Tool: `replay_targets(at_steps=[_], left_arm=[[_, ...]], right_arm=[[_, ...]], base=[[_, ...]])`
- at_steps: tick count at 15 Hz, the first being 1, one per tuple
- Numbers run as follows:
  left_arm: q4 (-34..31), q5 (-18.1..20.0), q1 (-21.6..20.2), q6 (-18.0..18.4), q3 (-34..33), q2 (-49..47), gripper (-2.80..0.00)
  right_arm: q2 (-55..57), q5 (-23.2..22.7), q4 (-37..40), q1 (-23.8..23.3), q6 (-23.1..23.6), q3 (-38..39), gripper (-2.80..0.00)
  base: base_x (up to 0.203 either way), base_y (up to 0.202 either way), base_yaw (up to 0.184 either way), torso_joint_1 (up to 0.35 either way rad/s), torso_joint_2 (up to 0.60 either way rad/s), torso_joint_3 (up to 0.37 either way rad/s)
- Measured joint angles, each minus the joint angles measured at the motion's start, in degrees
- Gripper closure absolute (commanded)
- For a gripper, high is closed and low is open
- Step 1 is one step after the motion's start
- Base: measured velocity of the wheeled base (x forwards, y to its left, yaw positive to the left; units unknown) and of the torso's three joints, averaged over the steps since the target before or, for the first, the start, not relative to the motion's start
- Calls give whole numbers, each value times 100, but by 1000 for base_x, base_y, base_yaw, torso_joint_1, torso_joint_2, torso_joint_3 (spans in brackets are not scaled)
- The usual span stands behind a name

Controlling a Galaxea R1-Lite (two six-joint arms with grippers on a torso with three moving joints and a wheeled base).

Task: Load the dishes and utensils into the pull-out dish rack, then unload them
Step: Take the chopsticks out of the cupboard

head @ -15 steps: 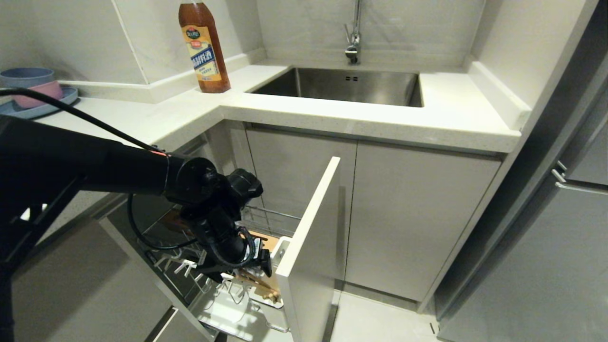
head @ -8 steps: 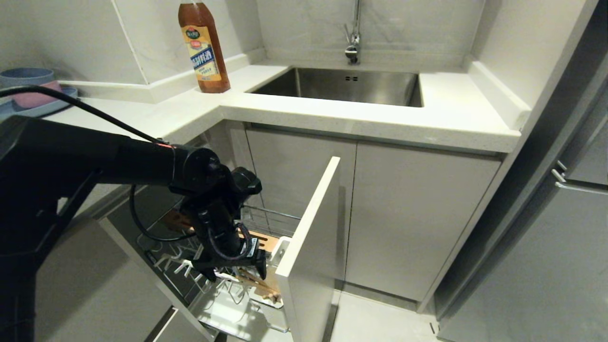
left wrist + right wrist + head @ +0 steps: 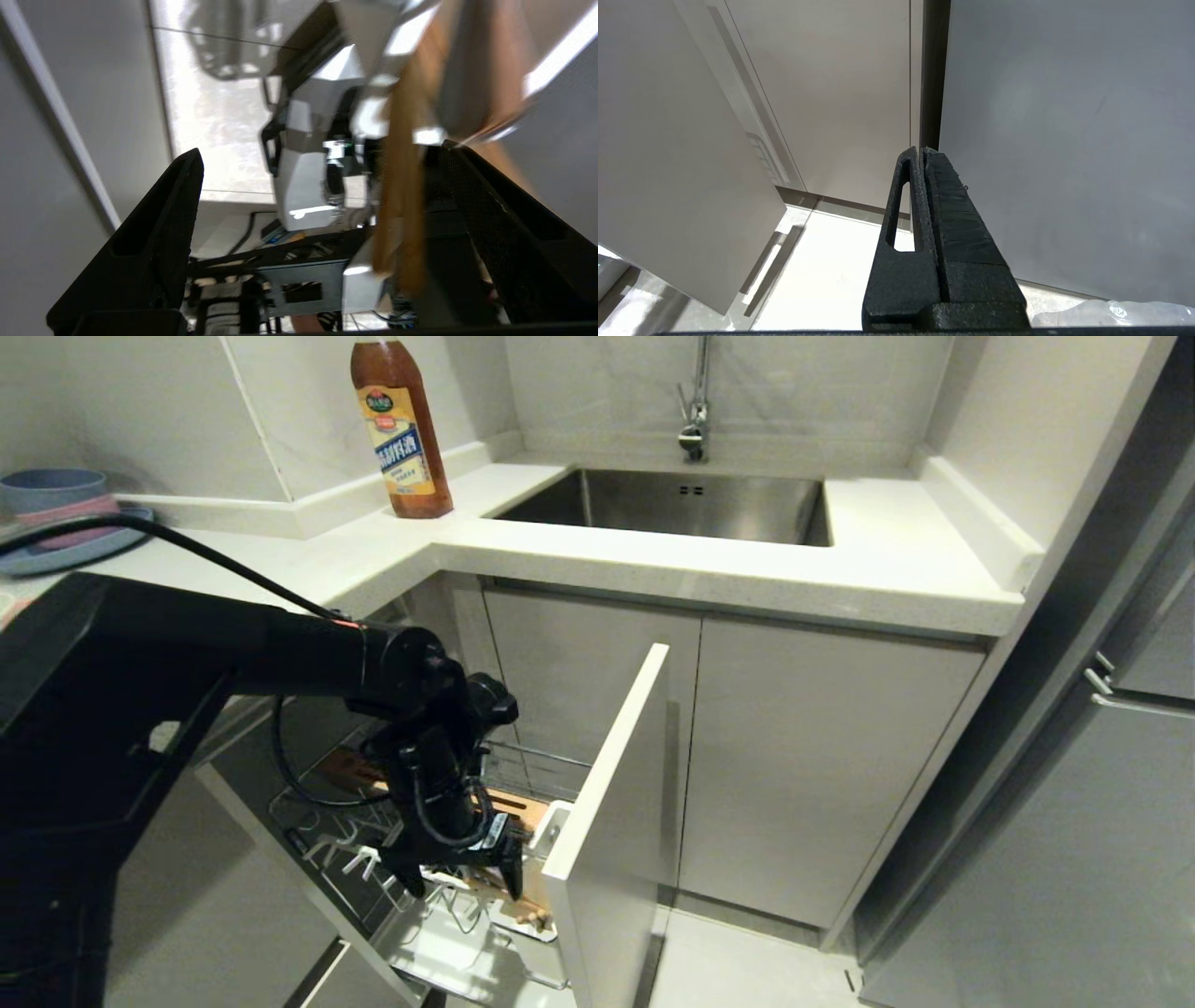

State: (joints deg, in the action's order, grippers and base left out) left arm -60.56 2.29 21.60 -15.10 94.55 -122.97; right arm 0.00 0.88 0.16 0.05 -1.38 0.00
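Left claw (image 3: 462, 885) now lower and nearer the rack (image 3: 448, 933), fingers spread wide over chopsticks (image 3: 397, 205), right claw (image 3: 923, 154) pressed together, parked.

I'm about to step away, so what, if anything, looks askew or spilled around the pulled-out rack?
Nothing stands out. The pull-out dish rack is drawn out straight, no spill shows, and the open left pincer hangs over its wooden block. The bottle stands upright on the counter.

bottle (image 3: 400, 429): brown, yellow and blue label, top middle | sink (image 3: 672, 504): shiny grey | counter (image 3: 896, 569): white | rack panel (image 3: 611, 821): white | left arm (image 3: 280, 653): black
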Motion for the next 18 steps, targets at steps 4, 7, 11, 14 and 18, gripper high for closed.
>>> replay_targets(at_steps=[4, 7, 11, 14, 18], left_arm=[[-45, 90, 17, 0, 203, -244, -280], [-46, 91, 22, -8, 254, -299, -280], [-54, 92, 22, -60, 256, -301, -280], [-87, 90, 20, -75, 121, -17, -280], [9, -17, 31, -249, -227, 688, -280]], right_arm=[[0, 0, 0, 0, 1, 0, 0], [0, 0, 0, -5, 1, 0, 0], [0, 0, 0, -2, 0, 0, 0], [0, 0, 2, -2, 0, 0, 0], [0, 0, 2, -2, 1, 0, 0]], base=[[0, 0, 0, 0, 0, 0], [0, 0, 0, 0, 0, 0], [0, 0, 0, 0, 0, 0], [0, 0, 0, 0, 0, 0], [0, 0, 0, 0, 0, 0]])
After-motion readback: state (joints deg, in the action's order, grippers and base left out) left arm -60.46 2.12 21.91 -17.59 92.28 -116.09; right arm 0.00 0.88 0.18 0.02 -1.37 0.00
